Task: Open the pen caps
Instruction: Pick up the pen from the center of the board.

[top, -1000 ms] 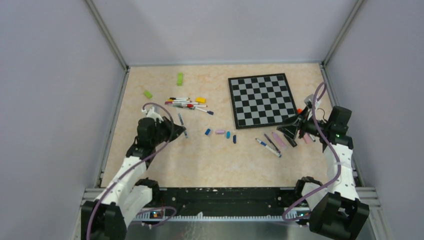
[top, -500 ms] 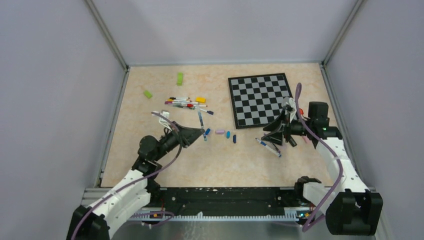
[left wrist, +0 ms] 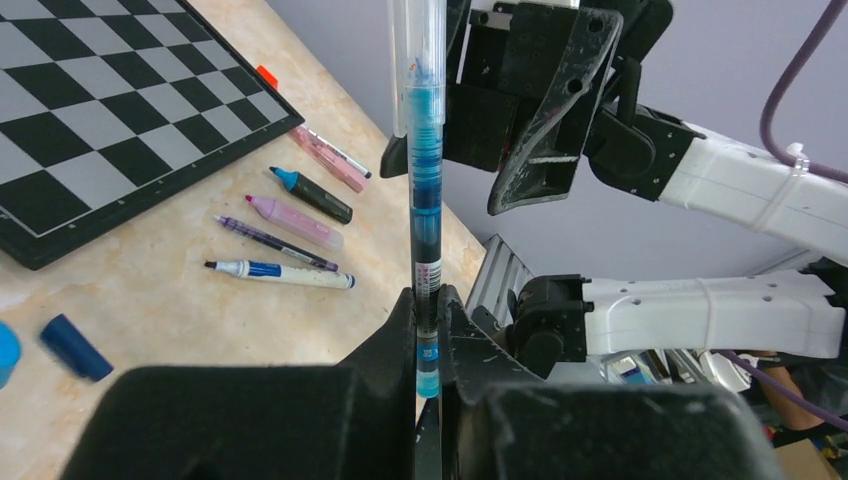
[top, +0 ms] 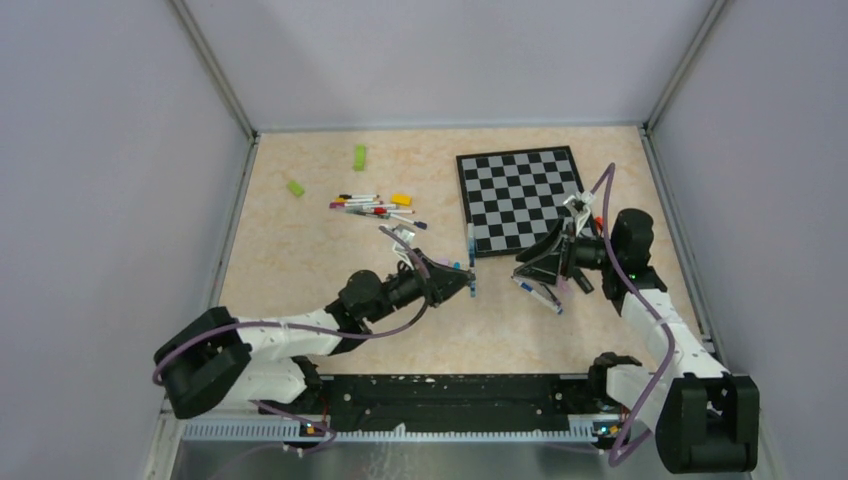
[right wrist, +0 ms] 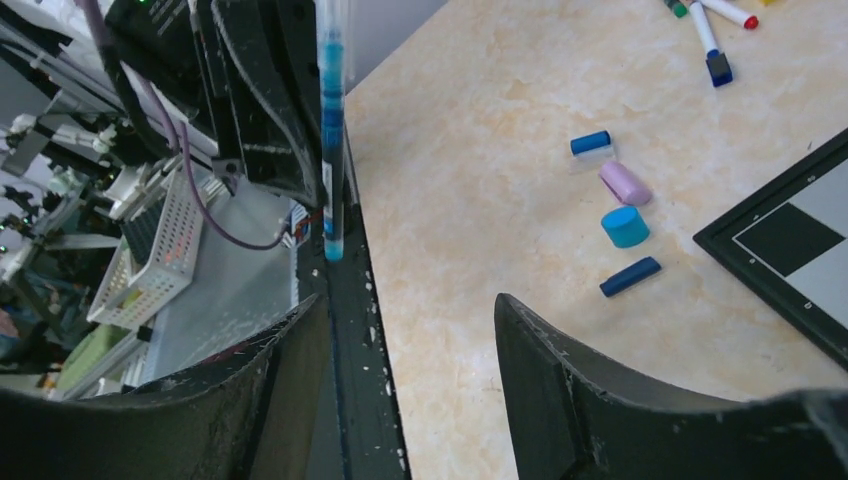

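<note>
- We see a blue pen (left wrist: 425, 200) clamped in the closed left claw (left wrist: 428, 310). It is gripped near its blue end, and the clear end reaches out past the fingertips. We cannot tell whether its cap is on.
- The right claw (right wrist: 410, 300) faces the pen from nearby, jaws wide apart with nothing between them, and does not touch it.
- Four loose caps (right wrist: 625, 227), blue, pink, cyan and dark blue, lie on the table (right wrist: 480, 120) ahead of the right claw, near the board (right wrist: 790, 240).
- Some of the other pens (left wrist: 295, 222) lie on the table below the right claw, just off the board's edge.
</note>
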`<state>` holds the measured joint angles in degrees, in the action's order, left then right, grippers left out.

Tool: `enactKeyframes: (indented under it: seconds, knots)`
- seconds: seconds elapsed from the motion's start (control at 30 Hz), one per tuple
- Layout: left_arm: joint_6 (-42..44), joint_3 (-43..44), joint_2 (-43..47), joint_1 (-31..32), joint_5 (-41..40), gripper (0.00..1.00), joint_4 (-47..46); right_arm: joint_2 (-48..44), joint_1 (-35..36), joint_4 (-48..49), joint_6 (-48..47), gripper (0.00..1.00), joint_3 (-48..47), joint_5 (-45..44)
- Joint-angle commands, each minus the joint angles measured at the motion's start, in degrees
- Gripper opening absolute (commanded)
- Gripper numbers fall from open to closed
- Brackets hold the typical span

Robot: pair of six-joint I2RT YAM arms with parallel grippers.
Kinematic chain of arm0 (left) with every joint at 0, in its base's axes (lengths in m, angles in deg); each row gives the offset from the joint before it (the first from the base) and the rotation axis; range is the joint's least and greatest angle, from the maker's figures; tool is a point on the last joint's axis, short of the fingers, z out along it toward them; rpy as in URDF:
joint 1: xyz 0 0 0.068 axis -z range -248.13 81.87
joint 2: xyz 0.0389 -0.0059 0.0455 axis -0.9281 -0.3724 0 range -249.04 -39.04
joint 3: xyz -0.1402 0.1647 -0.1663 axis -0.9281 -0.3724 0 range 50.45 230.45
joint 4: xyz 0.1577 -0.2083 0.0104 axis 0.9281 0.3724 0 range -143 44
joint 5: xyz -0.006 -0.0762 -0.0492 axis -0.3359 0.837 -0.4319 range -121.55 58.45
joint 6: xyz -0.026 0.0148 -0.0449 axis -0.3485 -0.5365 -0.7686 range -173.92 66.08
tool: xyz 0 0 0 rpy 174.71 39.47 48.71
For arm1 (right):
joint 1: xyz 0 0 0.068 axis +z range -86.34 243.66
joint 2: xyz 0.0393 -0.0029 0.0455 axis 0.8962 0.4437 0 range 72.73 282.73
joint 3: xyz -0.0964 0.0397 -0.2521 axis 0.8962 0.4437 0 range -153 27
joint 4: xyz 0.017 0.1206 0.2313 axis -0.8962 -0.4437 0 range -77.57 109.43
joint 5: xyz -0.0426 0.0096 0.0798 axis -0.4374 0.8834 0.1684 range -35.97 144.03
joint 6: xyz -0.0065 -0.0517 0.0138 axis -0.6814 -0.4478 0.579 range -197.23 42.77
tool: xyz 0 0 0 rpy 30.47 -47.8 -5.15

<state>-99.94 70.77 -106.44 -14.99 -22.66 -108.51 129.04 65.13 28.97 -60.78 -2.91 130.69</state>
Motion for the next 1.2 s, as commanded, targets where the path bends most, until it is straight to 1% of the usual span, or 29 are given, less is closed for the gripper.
enactKeyframes:
  seconds: [0.0, 0.17, 0.37, 0.53, 0.77, 0.93, 1.0, 1.03, 1.07, 1.17]
  knots:
    - [3.33, 4.83, -6.71, 4.4, -7.27, 0.0, -9.01, 0.0, 1.9, 15.99, 18.62, 0.61, 1.14, -5.05]
    - [3.41, 8.44, -13.75, 7.72, -11.95, 0.0, -10.68, 0.11, 3.31, 19.4, 22.45, 0.6, 3.02, -7.26]
    - [3.27, 11.84, -18.02, 10.3, -14.78, 0.0, -10.41, 0.17, 5.25, 18.74, 21.43, 0.58, 3.62, -9.11]
    - [3.07, 13.46, -19.79, 11.3, -15.43, 0.0, -10.18, 0.37, 6.25, 18.29, 20.4, 0.53, 3.56, -9.99]
    - [2.87, 14.8, -21.41, 12.22, -15.7, 0.0, -10.46, 0.97, 7.15, 18.16, 19.18, 0.34, 3.57, -10.49]
    - [2.92, 15.05, -21.72, 12.51, -15.69, 0.0, -10.5, 1.24, 7.79, 18.48, 18.45, 0.16, 3.65, -9.85]
    - [3.12, 14.89, -21.52, 12.55, -15.82, 0.0, -10.49, 1.43, 8.17, 18.41, 17.83, 0.05, 3.56, -9.18]
    - [3.36, 14.79, -21.34, 12.52, -15.83, 0.03, -10.42, 1.51, 8.31, 18.22, 17.37, 0.0, 3.36, -8.59]
    - [3.76, 14.77, -21.11, 12.55, -15.83, 0.07, -10.41, 1.65, 8.35, 17.89, 16.71, 0.0, 3.15, -8.15]
    - [5.61, 13.64, -19.37, 12.54, -15.55, 0.29, -10.26, 1.44, 8.37, 15.93, 13.46, 0.0, 2.16, -6.45]
